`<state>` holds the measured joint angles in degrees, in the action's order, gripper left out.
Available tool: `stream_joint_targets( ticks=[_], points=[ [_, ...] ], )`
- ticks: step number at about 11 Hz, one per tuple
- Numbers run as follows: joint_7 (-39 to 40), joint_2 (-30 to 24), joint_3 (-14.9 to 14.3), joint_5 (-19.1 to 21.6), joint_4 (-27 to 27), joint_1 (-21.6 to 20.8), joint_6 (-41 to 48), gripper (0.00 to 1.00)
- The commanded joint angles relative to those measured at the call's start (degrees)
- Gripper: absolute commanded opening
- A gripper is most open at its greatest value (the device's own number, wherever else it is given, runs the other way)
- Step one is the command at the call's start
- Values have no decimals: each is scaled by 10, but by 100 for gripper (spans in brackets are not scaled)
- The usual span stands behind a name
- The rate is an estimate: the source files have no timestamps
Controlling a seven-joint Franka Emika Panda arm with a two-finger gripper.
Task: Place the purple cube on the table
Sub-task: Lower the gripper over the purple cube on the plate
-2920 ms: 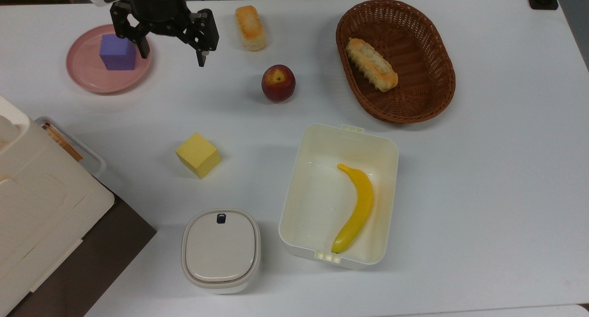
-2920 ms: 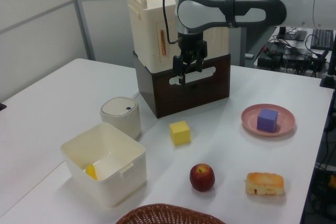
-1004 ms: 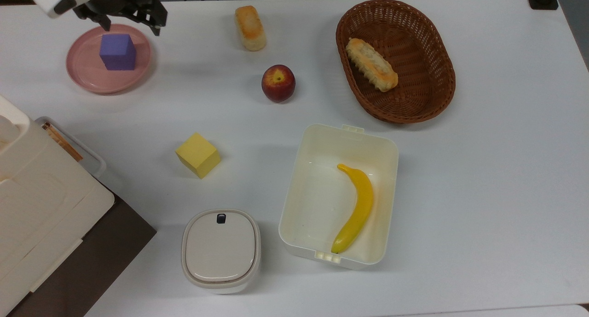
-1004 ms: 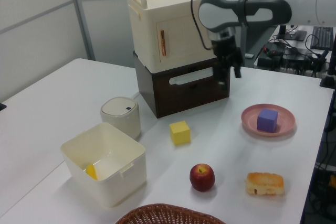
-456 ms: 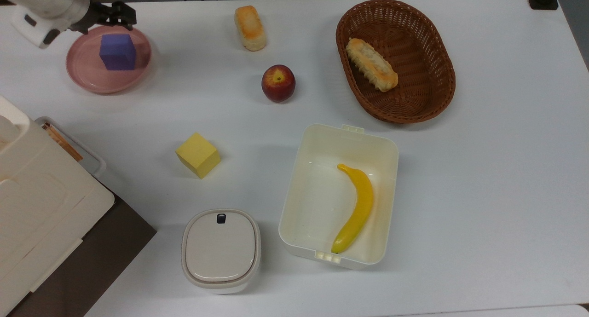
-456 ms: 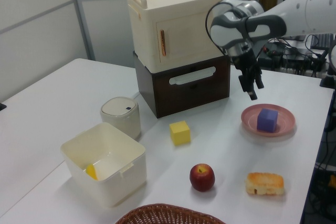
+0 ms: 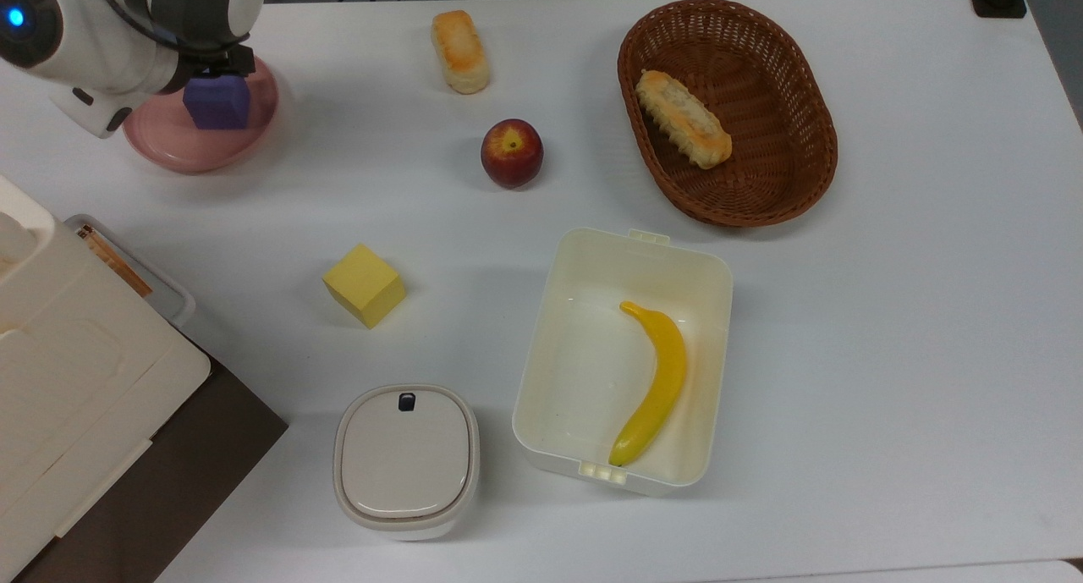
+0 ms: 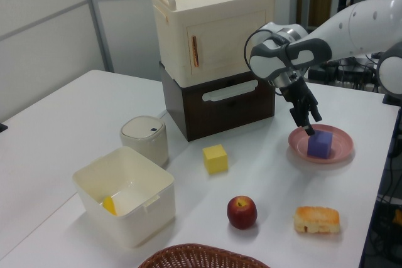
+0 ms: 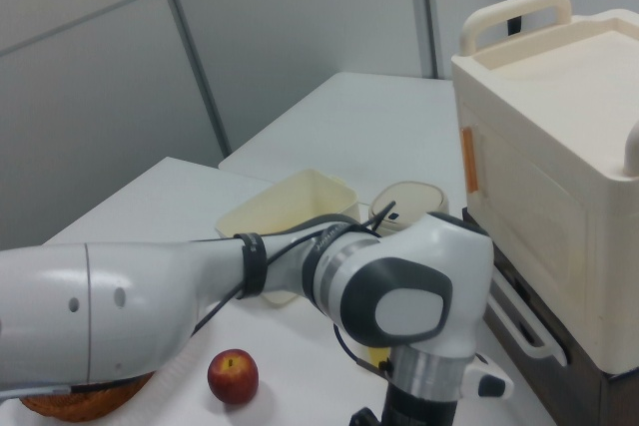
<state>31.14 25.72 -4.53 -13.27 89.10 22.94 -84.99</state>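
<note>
Nothing moved yet on the table [image 7: 888,329]: pink plate [image 8: 339,152] bearing the purple cube [image 8: 320,144], no lift begun. Gripper [image 8: 308,123] just above the cube's near top edge, gap between tips impossible to judge, apparently nothing held. Grasp, lift, set-down all left.
</note>
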Motion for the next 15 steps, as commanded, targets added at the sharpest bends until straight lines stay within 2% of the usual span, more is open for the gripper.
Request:
stream_joint_targets(
  ticks=[1, 6, 7, 8, 11, 12, 15],
  points=[
    [10, 21, 1, -35, -1, 2, 11, 100],
    [5, 31, 1, -39, 4, -3, 5, 100],
    [6, 31, 1, -40, 6, -3, 4, 83],
    [5, 32, 1, -46, 6, -3, 3, 73],
    [7, 32, 2, -52, 6, -3, 3, 36],
    [7, 31, 2, -53, 3, -3, 4, 30],
    [5, 11, 8, -61, -15, -11, 14, 29]
  ],
)
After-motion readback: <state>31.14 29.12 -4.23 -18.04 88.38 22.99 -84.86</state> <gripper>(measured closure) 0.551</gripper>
